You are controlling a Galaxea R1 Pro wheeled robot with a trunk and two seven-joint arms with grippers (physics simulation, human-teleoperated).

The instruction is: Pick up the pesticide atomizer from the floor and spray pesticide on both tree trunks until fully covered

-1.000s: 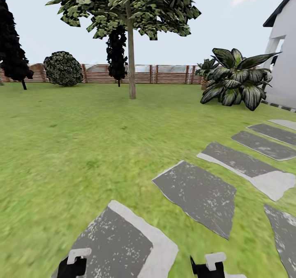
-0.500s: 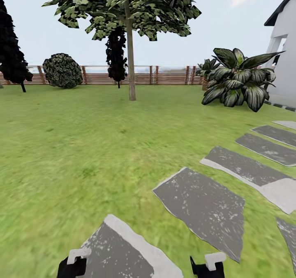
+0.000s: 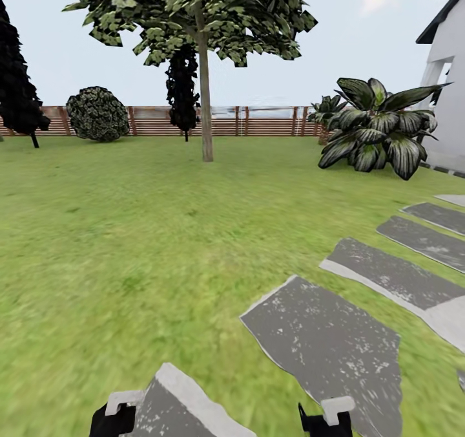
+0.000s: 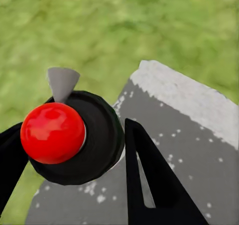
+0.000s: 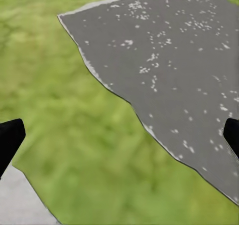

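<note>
One tall tree stands ahead across the lawn; its bare grey-brown trunk rises to a flat leafy crown. The pesticide atomizer, a black body with a red ball top and a grey cone nozzle, sits between the fingers of my left gripper, which is shut on it. That left gripper pokes in at the head view's lower edge. My right gripper hangs open over grass and a stone, holding nothing; it is also seen at the lower edge. White specks show on the stones.
Grey stepping stones run from under me toward the right. A big striped-leaf plant and a white house wall stand at right. A slat fence, a round shrub and dark narrow trees line the back.
The whole view has shifted: I have rolled forward, so the stepping stones slide down toward the lower edge and the tree sits slightly nearer. Both grippers hold their pose.
</note>
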